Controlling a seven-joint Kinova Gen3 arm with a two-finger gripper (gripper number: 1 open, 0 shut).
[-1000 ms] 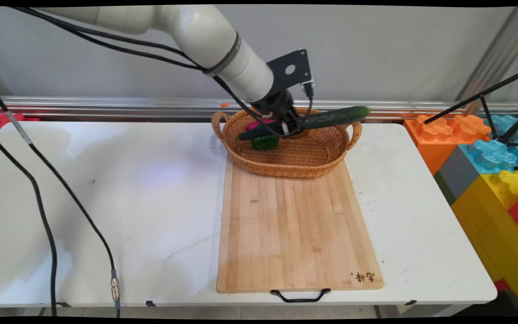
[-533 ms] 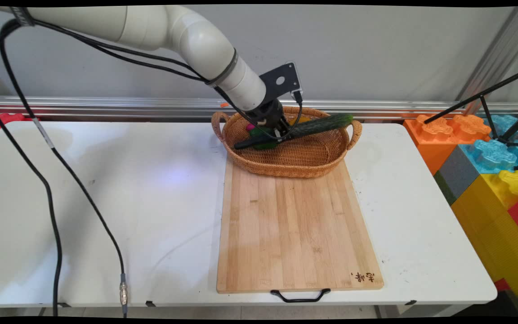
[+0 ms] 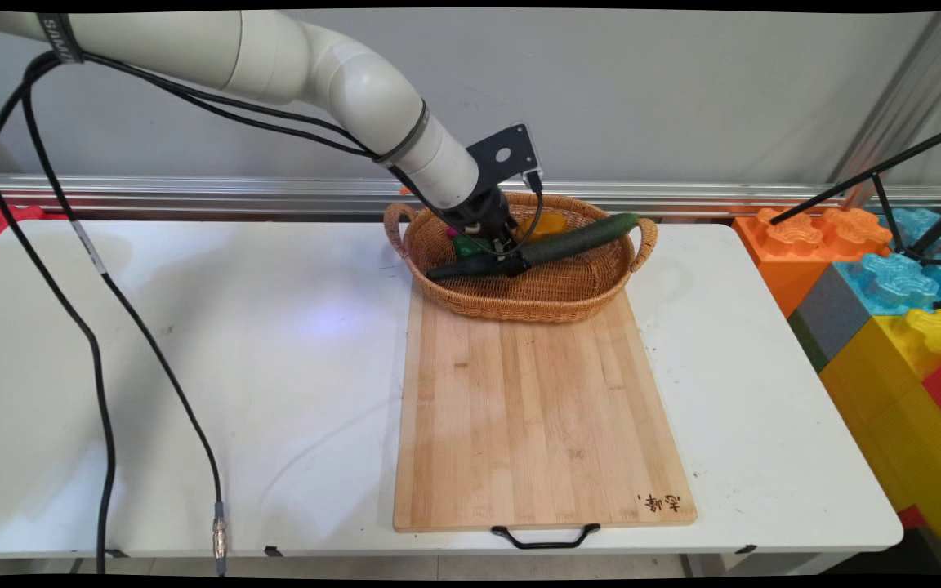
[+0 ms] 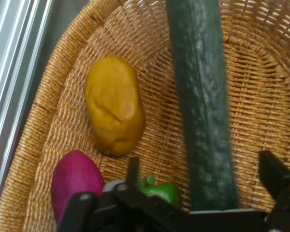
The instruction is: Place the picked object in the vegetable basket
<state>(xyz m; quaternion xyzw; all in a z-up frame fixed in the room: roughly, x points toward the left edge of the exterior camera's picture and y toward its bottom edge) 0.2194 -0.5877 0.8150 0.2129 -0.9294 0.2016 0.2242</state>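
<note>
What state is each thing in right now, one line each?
Claw: down inside the basket, around the cucumber.
Cucumber: lying slanted in the basket, far end near the right rim.
Basket: upright, on the board's far end.
Potato: lying in the basket.
Cutting board: flat on the table.

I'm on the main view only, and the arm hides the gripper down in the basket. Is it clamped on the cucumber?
Observer: No. In the hand view the gripper is open, with gaps between both fingers and the cucumber.
Operator: What lies beside the cucumber?
Observer: A yellow-orange potato-shaped piece, apart from it, nearer the basket wall.
Operator: Anything else in there?
Observer: A magenta piece and a green pepper lie side by side, close to the gripper's linkage.
</note>
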